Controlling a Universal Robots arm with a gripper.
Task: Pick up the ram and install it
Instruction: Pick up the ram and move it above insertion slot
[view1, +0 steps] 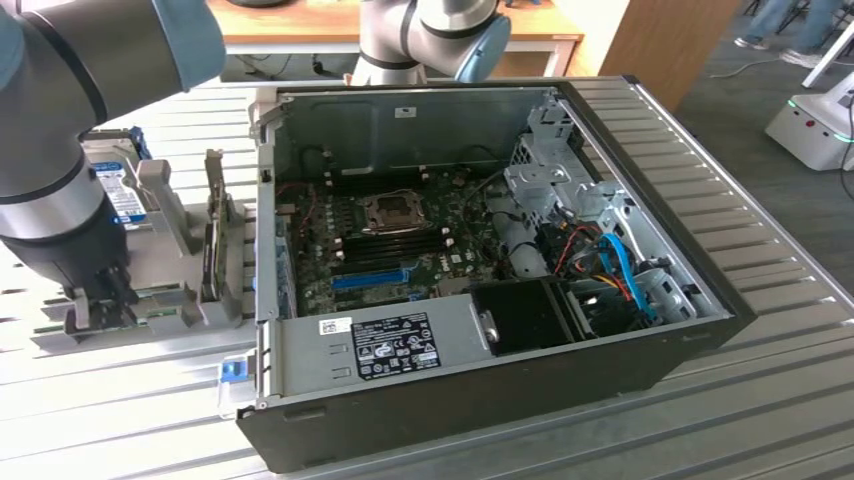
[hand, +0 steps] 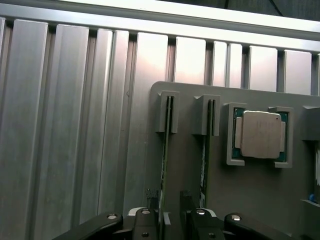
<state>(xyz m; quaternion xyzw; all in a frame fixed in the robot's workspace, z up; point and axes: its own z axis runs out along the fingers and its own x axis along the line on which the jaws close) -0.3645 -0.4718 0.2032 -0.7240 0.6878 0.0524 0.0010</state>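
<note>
- The ram (hand: 164, 150) stands on edge in a slot of the grey holder (hand: 250, 200). The holder sits on the ribbed desk (hand: 65, 125), at the exterior view's left of the open case (view1: 467, 420).
- The end effector (hand: 171, 209) hangs low over the holder with its fingers (hand: 189, 212) wide apart. They are astride the middle of the ram and hold nothing.
- The step in hand looks like the grasp: the stick is not yet gripped and sits fully in its slot.
- The ram lies closer to one finger than the other, so a small sideways correction before closing would help. Otherwise the nearer finger may touch first and lean the thin board against its slot wall.
- A second stick (hand: 204, 150) stands in the next slot, on the side of the CPU (hand: 260, 134). One finger sits between the two sticks, so it should travel straight and not brush the neighbour.
- The fingers should meet the board's flat faces squarely and with gentle force, since it is thin and likely carries small chips.
- The hold seems to be near the middle of the stick, which would probably keep it from tipping. How far the fingers reach down the board cannot be told.
</note>
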